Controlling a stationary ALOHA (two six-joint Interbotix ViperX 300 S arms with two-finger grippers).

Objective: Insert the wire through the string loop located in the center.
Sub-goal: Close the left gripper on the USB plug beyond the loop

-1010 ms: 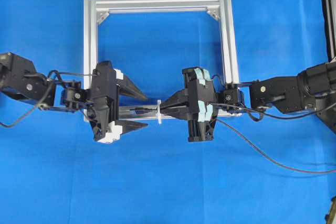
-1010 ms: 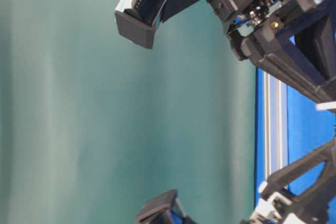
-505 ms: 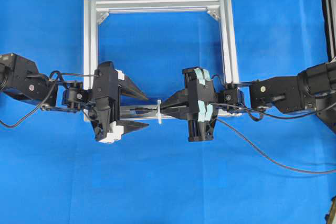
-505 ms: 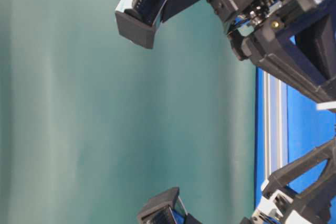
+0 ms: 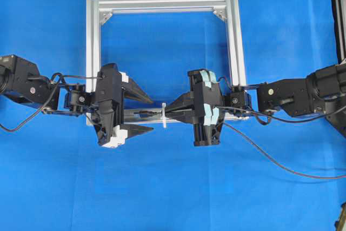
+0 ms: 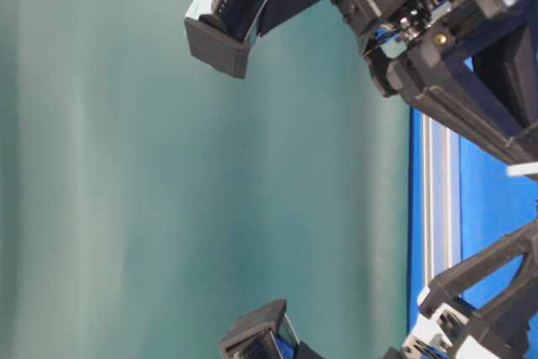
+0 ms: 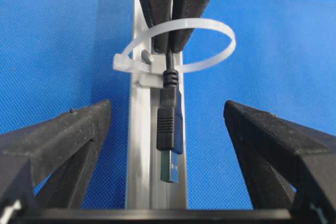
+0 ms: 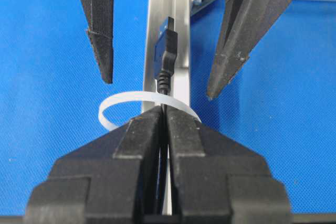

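Observation:
The wire's plug has passed through the white string loop and hangs over the silver frame bar. My right gripper is shut on the wire just behind the loop, with the plug sticking out beyond it. My left gripper is open, one finger on each side of the plug without touching it. From overhead, the left gripper faces the right gripper across the loop. The wire trails off to the right.
The square aluminium frame lies on the blue cloth, and the loop sits on its near bar. Both arms reach in along that bar from either side. The sideways table-level view shows the frame bar under the arms.
The left gripper has stayed where it was, still open. The right gripper, the wire and the loop have not moved.

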